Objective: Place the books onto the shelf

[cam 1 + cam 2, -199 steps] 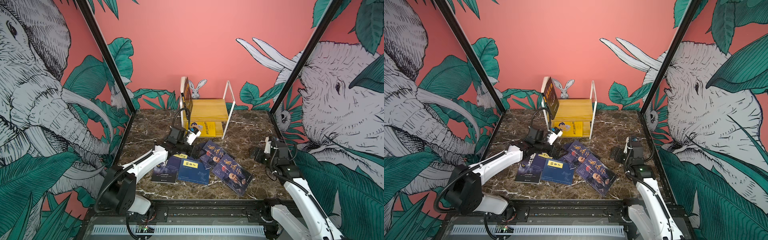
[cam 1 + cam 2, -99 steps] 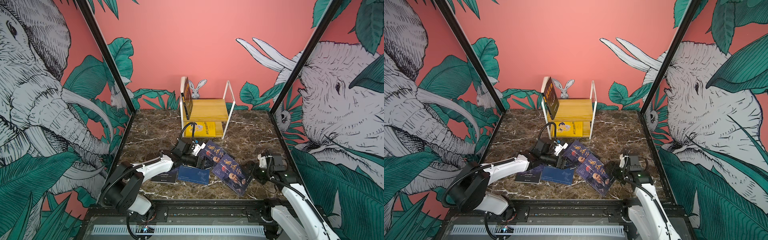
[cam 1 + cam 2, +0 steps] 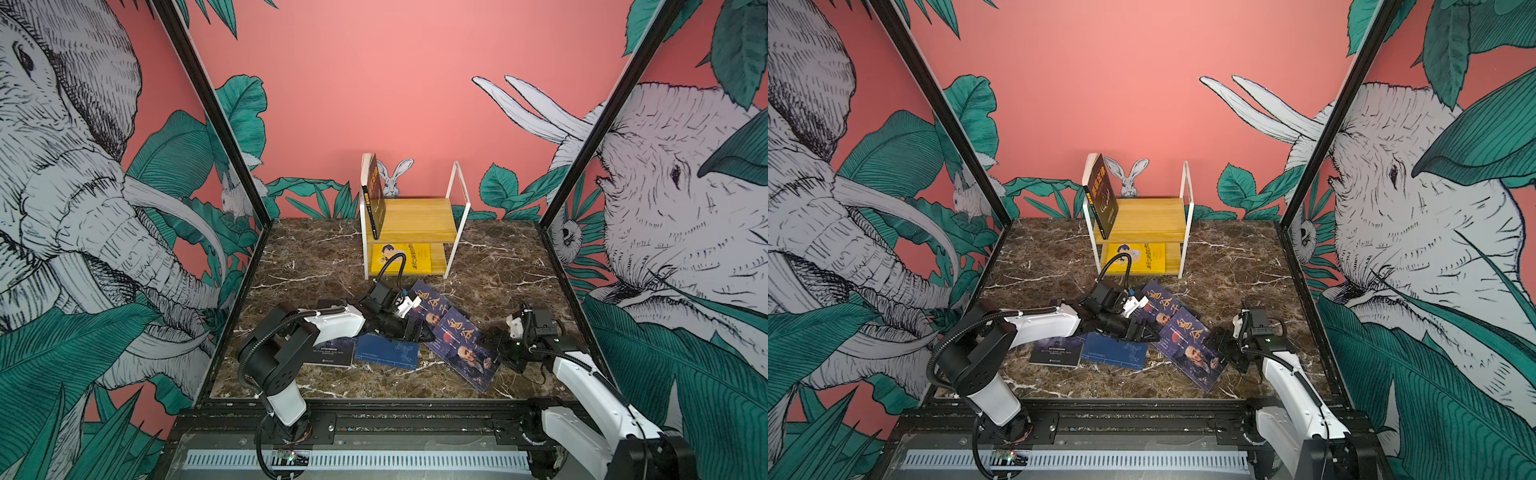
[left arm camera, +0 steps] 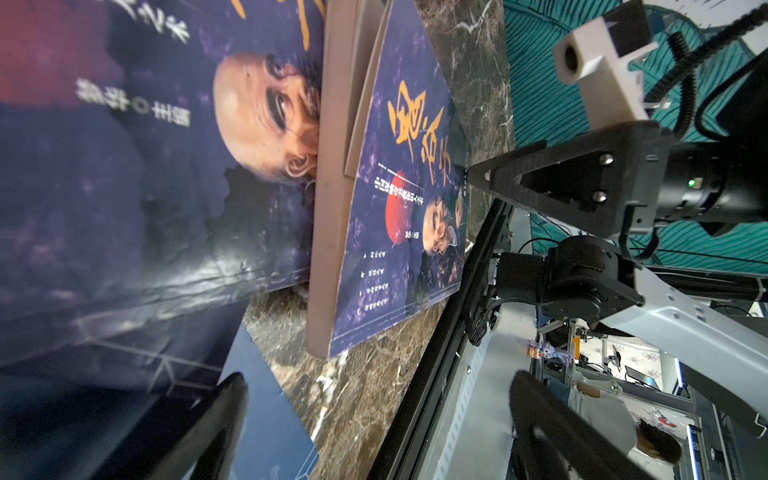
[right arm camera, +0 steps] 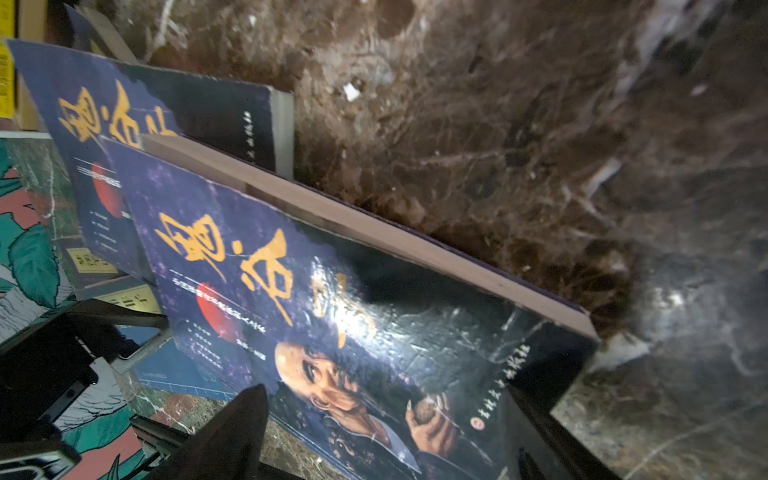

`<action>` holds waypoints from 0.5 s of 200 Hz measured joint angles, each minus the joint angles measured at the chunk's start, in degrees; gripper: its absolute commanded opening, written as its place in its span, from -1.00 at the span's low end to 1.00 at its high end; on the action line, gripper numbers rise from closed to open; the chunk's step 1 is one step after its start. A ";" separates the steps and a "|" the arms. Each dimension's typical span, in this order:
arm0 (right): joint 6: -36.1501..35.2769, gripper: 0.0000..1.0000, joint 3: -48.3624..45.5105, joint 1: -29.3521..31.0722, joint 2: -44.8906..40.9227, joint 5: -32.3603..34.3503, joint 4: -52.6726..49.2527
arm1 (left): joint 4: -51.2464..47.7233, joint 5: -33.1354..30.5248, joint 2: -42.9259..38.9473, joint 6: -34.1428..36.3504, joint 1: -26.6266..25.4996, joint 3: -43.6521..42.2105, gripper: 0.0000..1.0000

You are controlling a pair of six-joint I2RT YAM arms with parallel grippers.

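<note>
Reaching for the portrait books [image 3: 465,351], overlapped at lower centre, with left gripper [image 3: 422,332] fully spread and empty, right gripper [image 3: 494,347] spread around the near book's edge, clamping nothing. Next, probably: close on one cover, lift, carry to shelf [image 3: 419,216], upper centre.

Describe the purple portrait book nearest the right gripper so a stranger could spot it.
On the brown marble tabletop, thin books lie before the small yellow wooden shelf. Rightmost are two purple-blue paperbacks with an old man's portrait; yours is the front one, overlapping its twin.
</note>
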 measured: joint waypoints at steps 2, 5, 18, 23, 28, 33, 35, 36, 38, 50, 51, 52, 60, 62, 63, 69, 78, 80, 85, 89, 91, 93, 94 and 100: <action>-0.04 0.78 -0.02 0.00 0.22 -0.02 0.11 | -0.22 0.20 0.20 0.00 0.00 0.22 0.98; -0.07 0.78 0.00 0.00 0.39 -0.07 0.26 | -0.35 0.31 0.46 -0.02 0.00 0.55 0.97; -0.22 0.78 0.09 0.00 0.87 -0.09 1.22 | -1.33 1.07 2.45 0.13 -0.02 2.56 0.89; -0.24 0.78 0.09 0.00 1.05 -0.13 1.53 | -1.77 1.31 3.28 0.22 -0.02 3.37 0.86; -0.28 0.78 0.09 0.00 1.22 -0.20 1.75 | -2.05 1.51 4.20 0.33 -0.02 4.31 0.85; -0.33 0.78 0.07 0.00 1.33 -0.22 2.05 | -2.27 1.68 4.96 0.39 -0.02 4.90 0.81; -0.35 0.78 0.07 0.00 1.38 -0.22 2.21 | -2.27 1.75 5.16 0.42 -0.02 5.05 0.79; -0.37 0.78 0.04 0.00 1.42 -0.22 2.29 | -2.32 1.84 5.51 0.42 -0.02 5.27 0.79; -0.37 0.78 0.04 0.00 1.44 -0.22 2.38 | -2.34 1.84 5.57 0.42 -0.02 5.33 0.77; -0.46 0.78 -0.04 0.00 1.64 -0.24 3.10 | -2.60 2.23 6.40 0.39 -0.02 5.62 0.69; -0.46 0.78 -0.07 0.00 1.66 -0.26 3.21 | -2.64 2.23 6.43 0.37 -0.02 5.64 0.68; -0.46 0.78 -0.09 0.00 1.68 -0.26 3.26 | -2.67 2.25 6.43 0.37 -0.02 5.64 0.67; -0.48 0.78 -0.20 0.00 1.84 -0.26 3.76 | -2.95 2.45 6.62 0.37 -0.02 5.64 0.63; -0.50 0.78 -0.20 0.00 1.86 -0.26 3.87 | -2.97 2.49 6.69 0.33 -0.02 5.66 0.62; -0.52 0.78 -0.20 0.00 1.86 -0.26 3.91 | -3.02 2.56 6.78 0.31 -0.02 5.66 0.62; -0.59 0.78 -0.22 0.00 1.97 -0.31 4.22 | -3.17 2.67 6.93 0.28 -0.02 5.79 0.61; -0.66 0.78 -0.24 0.00 2.12 -0.42 4.52 | -3.48 2.93 7.52 0.13 -0.02 6.27 0.55; -0.68 0.78 -0.24 0.00 2.16 -0.44 4.66 | -3.52 2.97 7.63 0.13 -0.02 6.40 0.53; -0.70 0.78 -0.24 0.00 2.16 -0.46 4.76 | -3.54 3.17 8.13 -0.04 -0.02 6.73 0.49; -0.70 0.78 -0.26 0.00 2.19 -0.46 4.87 | -3.58 3.32 8.57 -0.11 -0.02 7.06 0.45; -0.70 0.78 -0.28 0.00 2.16 -0.46 4.92 | -3.56 3.43 8.76 -0.33 -0.02 7.21 0.42; -0.70 0.78 -0.28 0.00 2.16 -0.46 4.94 | -3.58 3.54 9.11 -0.35 -0.02 7.37 0.41; -0.70 0.78 -0.28 0.00 2.16 -0.46 4.96 | -3.58 3.56 9.20 -0.35 -0.02 7.43 0.40; -0.70 0.78 -0.31 0.00 2.16 -0.46 4.98 | -3.52 4.00 9.97 -0.72 -0.02 7.82 0.32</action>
